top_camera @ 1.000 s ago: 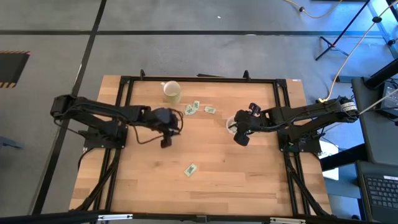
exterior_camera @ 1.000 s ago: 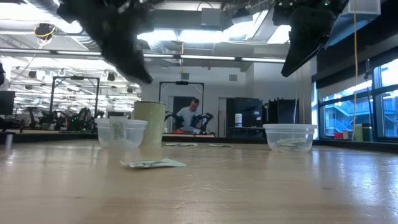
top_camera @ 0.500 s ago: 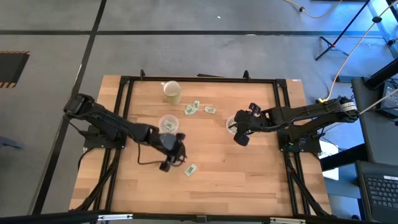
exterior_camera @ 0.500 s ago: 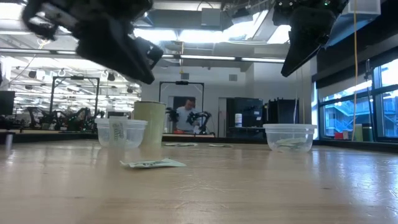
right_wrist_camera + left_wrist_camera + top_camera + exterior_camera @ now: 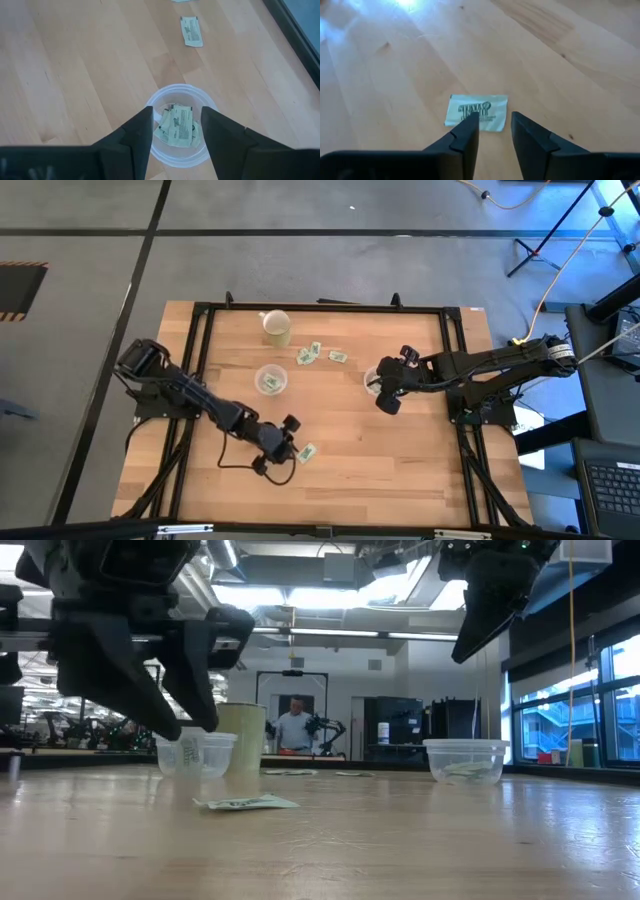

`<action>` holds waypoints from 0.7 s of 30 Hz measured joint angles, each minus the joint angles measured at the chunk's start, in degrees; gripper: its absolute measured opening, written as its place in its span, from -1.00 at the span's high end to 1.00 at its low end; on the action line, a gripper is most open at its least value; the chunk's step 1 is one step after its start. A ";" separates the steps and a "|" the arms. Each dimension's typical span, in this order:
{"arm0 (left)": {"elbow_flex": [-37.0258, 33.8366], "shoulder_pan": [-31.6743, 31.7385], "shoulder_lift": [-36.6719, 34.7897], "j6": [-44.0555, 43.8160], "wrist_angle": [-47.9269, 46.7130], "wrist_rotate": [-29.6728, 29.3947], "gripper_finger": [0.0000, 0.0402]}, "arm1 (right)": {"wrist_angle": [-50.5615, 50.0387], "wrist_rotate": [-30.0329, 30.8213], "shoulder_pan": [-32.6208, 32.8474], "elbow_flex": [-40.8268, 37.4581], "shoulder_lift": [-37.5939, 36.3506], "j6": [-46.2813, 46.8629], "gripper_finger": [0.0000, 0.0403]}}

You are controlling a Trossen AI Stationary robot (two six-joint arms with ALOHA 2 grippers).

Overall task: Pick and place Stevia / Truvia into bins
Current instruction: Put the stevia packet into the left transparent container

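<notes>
Now the left pincer (image 5: 493, 131), slightly parted, hangs over a flat, flimsy packet (image 5: 477, 111); pinching an edge looks best.

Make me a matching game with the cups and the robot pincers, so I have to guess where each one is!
Things:
1. opaque cream cup
2. clear plastic cup near the table's middle
3. left pincer
4. right pincer

Places:
A. above a clear plastic cup holding packets
B. by the table's far edge
C. over a lone pale green paper packet
D. between the cream cup and the lone packet

Pairs: 1-B, 2-D, 3-C, 4-A
</notes>
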 joint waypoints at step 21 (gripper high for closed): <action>0.00 -1.49 5.38 13.48 3.42 -4.78 0.33 | 1.27 0.01 -0.01 0.00 0.00 1.40 0.16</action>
